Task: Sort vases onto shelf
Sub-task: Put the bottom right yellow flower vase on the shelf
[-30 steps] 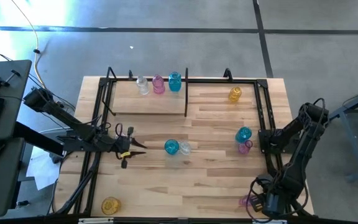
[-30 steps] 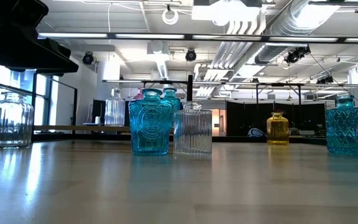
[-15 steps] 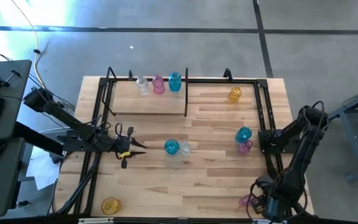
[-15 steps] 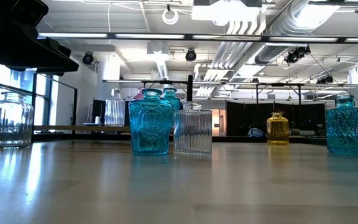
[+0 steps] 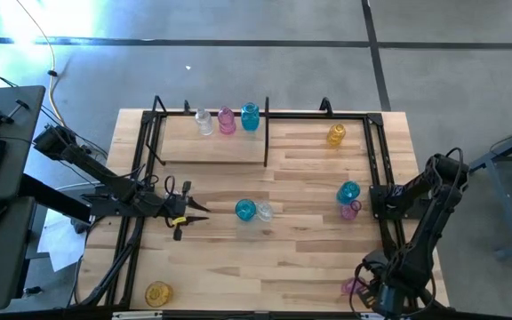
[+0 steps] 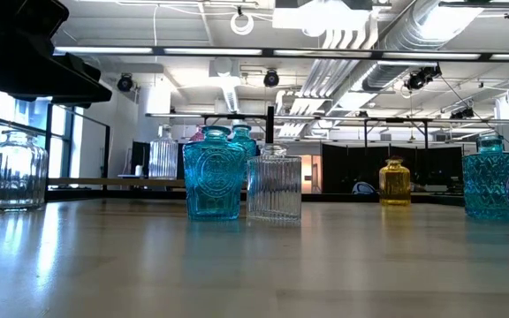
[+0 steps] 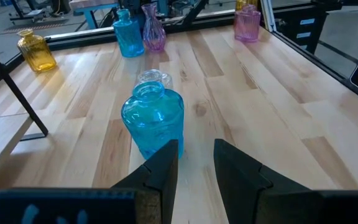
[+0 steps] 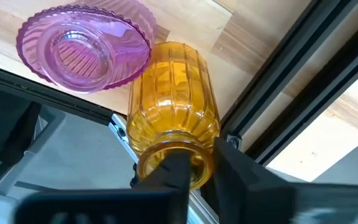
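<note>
My left gripper [image 5: 204, 210] [image 7: 196, 155] hangs open and level just left of a teal vase [image 5: 245, 210] [image 7: 153, 121], touching nothing; a clear ribbed vase [image 5: 263, 212] [image 6: 274, 184] stands right behind the teal one. My right gripper [image 8: 199, 158] points down at the table's near right corner, closing on a yellow vase [image 8: 169, 106]. A pink vase [image 8: 82, 46] [image 5: 352, 286] stands beside it. On the shelf's raised plank [image 5: 212, 147] stand a clear vase [image 5: 204, 123], a pink vase [image 5: 227, 120] and a teal vase [image 5: 250, 116]. My right gripper is closing on the yellow vase at the rim of its mouth [image 8: 146, 167], coming from above and pointing down. One finger [image 8: 171, 169] seems to be inside the mouth and the other [image 8: 238, 171] outside the neck. The vase hangs or stands below the fingers, slightly tilted; its base is hidden.
The black shelf frame [image 5: 266, 138] runs around the table with rods at both sides [image 8: 291, 81]. More vases stand about: yellow [image 5: 337, 134], teal [image 5: 348, 192] with pink [image 5: 350, 210], yellow near the near left corner [image 5: 158, 292], and a clear jar [image 6: 11, 170].
My right arm has drifted slightly toward the table's near right corner. The left arm and the vases on the table stand as before.
</note>
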You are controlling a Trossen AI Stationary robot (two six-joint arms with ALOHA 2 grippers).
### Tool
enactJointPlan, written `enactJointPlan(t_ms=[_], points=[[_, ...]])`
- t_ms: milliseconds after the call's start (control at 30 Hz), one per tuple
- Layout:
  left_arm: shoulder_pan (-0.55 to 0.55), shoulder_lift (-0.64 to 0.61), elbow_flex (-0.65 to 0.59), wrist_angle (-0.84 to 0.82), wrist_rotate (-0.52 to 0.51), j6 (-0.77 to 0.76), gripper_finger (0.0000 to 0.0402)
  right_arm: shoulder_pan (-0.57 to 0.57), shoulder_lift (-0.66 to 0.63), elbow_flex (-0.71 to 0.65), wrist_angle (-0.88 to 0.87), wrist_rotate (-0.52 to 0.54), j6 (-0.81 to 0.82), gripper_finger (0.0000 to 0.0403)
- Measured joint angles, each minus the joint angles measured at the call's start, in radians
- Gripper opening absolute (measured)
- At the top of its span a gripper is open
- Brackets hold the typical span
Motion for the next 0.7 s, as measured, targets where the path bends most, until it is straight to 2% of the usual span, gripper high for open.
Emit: enactJointPlan(t_ms=[100, 233, 333, 533, 700], points=[[0.000, 0.000, 0.000, 0.000, 0.000, 0.000, 0.0092, 0.000, -0.001, 0.001, 0.001, 0.006, -0.003, 0.0009], [0.000, 0.000, 0.000, 0.000, 0.001, 0.000, 0.0092, 0.000, -0.004, 0.000, 0.000, 0.005, 0.004, 0.0020], [0.000, 0.000, 0.000, 0.000, 0.012, -0.001, 0.0092, 0.000, -0.016, 0.001, -0.018, 0.008, 0.006, 0.0009], [0.000, 0.000, 0.000, 0.002, 0.013, 0.000, 0.0092, 0.000, -0.036, 0.057, -0.205, 0.020, -0.009, 0.0004], [0.000, 0.000, 0.000, 0.002, 0.013, -0.008, 0.0092, -0.009, -0.055, 0.110, -0.330, 0.105, -0.031, 0.0002]])
